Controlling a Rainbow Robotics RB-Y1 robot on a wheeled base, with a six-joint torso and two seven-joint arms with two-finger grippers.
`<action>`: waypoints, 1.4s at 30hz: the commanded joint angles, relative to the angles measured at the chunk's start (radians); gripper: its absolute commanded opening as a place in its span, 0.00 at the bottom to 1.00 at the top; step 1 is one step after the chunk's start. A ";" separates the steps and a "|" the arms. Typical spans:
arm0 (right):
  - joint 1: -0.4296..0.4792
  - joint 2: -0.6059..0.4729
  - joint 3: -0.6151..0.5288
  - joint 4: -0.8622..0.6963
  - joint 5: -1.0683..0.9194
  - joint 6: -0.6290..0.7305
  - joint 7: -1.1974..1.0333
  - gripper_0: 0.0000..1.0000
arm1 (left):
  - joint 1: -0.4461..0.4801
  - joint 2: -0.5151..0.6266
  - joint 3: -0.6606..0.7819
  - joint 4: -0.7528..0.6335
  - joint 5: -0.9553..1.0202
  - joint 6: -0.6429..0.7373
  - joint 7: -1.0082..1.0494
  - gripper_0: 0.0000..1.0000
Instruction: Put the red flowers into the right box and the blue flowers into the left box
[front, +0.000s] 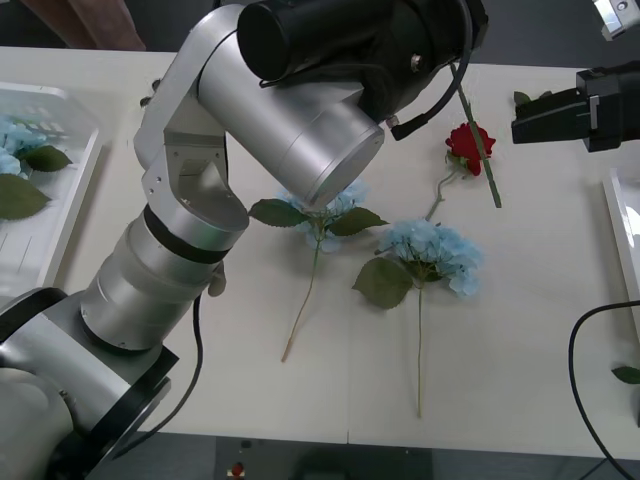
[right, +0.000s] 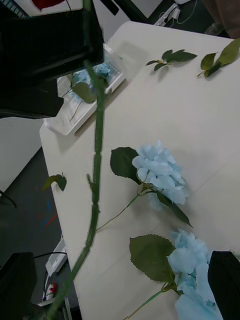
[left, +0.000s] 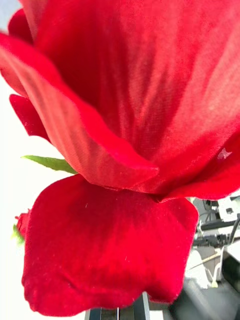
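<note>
Two pale-blue hydrangea heads we see lying mid-counter, red rose bloom pressed against left tool, its grip we cannot tell, no writing legible.

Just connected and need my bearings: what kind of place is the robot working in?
Probably a lab or test workspace, not a florist's: a plain white table holds artificial blue flowers and a red flower, a white sorting tray sits at its left end, and cables lie on the floor beyond.
</note>
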 joint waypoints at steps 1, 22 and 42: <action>-0.028 0.011 0.012 -0.033 -0.022 -0.024 -0.025 1.00 | -0.049 -0.019 -0.024 0.048 -0.066 -0.088 0.039 0.00; -0.028 0.068 0.087 -0.033 -0.024 -0.087 -0.041 0.00 | -0.049 -0.018 -0.034 0.073 -0.069 -0.138 0.048 0.00; -0.028 0.069 0.088 -0.033 -0.022 -0.090 -0.058 0.00 | -0.049 -0.018 -0.034 0.073 -0.069 -0.138 0.048 1.00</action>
